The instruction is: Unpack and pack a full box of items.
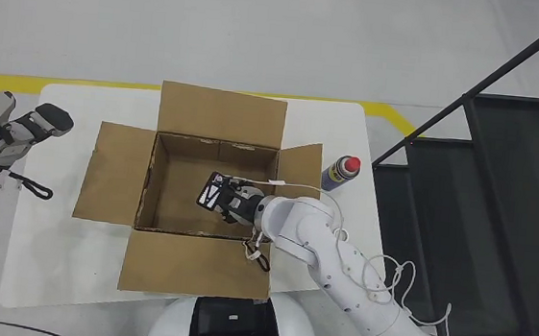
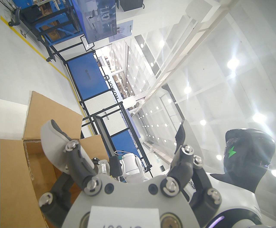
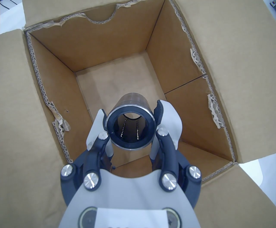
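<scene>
Box (image 1: 221,116) in the top view?
— It sat open at mid-bench (image 1: 58,265), the right jaws inside it at frame centre. A spray can (image 1: 342,172) stood just right of it, and the left jaws were at the far left edge.
— Left wrist view?
— Left jaws gaped wide, holding nothing.
— Right wrist view?
— Right jaws clamped a metal cylinder (image 3: 131,127) inside the box, at frame centre.

Cardboard box (image 1: 221,114), flaps open — hollow steel cylinder (image 3: 131,101) inside.

One open box (image 1: 114,176), one metal sleeve (image 3: 131,129), one spray can (image 1: 341,171)
</scene>
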Controlling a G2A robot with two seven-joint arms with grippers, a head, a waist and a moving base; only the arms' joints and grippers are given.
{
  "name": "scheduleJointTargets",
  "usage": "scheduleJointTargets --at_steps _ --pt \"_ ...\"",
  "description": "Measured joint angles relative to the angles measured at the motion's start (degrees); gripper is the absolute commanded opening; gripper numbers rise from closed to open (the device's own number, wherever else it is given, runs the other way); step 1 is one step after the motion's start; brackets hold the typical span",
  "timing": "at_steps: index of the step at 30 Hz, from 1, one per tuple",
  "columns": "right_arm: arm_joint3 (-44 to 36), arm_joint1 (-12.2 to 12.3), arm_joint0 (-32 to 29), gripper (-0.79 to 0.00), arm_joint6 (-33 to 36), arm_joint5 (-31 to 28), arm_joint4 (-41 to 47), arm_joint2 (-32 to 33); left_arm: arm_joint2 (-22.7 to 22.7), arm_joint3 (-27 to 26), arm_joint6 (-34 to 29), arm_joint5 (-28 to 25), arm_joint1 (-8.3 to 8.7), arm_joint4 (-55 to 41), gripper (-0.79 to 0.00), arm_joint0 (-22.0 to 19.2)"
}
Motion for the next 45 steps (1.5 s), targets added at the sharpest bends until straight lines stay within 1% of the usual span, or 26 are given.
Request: scheduleJointTargets --at_steps 6,9,12,15,16,18,21,22,25,28,31,34,37,41,45 --pt "-0.1 0.0 0.0 -0.785 -0.1 0.1 0.0 0.0 0.0 0.0 0.0 0.0 0.00 0.0 0.000 0.0" --pt "-3.0 0.4 -1.6 -0.785 -4.0 -0.7 0.3 1.2 0.0 0.0 0.0 0.0 0.00 0.0 0.000 0.0" --pt "-10.3 1.7 -5.9 -0.785 -9.9 -3.0 -2.5 5.0 0.0 0.0 0.0 0.0 0.00 0.0 0.000 0.0" --pt "-18.9 3.3 -13.1 -0.785 -13.5 -5.1 -5.3 10.9 0.0 0.0 0.0 0.0 0.00 0.0 0.000 0.0" --pt "-22.2 3.9 -16.5 -0.785 -14.8 -6.0 -5.4 13.7 0.0 0.0 0.0 0.0 0.00 0.0 0.000 0.0" --pt "-27.1 4.8 -22.5 -0.785 -17.4 -7.5 -3.9 19.7 0.0 0.0 0.0 0.0 0.00 0.0 0.000 0.0" --pt "-30.9 5.8 -30.4 -0.785 -22.5 -9.2 0.0 28.9 0.0 0.0 0.0 0.0 0.00 0.0 0.000 0.0" --pt "-31.3 6.1 -33.7 -0.785 -25.3 -9.9 2.1 33.2 0.0 0.0 0.0 0.0 0.00 0.0 0.000 0.0" --pt "-29.8 6.5 -41.0 -0.785 -32.2 -12.0 8.4 43.0 0.0 0.0 0.0 0.0 0.00 0.0 0.000 0.0" --pt "-28.0 6.7 -46.2 -0.785 -36.9 -14.2 13.3 50.8 0.0 0.0 0.0 0.0 0.00 0.0 0.000 0.0" --pt "-26.0 6.7 -49.8 -0.785 -40.0 -13.9 15.2 55.8 0.0 0.0 0.0 0.0 0.00 0.0 0.000 0.0" --pt "-24.2 6.7 -52.0 -0.785 -39.4 -12.7 14.5 57.6 0.0 0.0 0.0 0.0 0.00 0.0 0.000 0.0" --pt "-21.4 6.7 -52.4 -0.785 -36.4 -11.6 14.8 56.9 0.0 0.0 0.0 0.0 0.00 0.0 0.000 0.0" --pt "-17.0 6.9 -50.4 -0.785 -29.7 -10.8 15.6 53.7 0.0 0.0 0.0 0.0 0.00 0.0 0.000 0.0" --pt "-12.5 7.0 -46.8 -0.785 -22.5 -9.3 16.0 49.5 0.0 0.0 0.0 0.0 0.00 0.0 0.000 0.0"
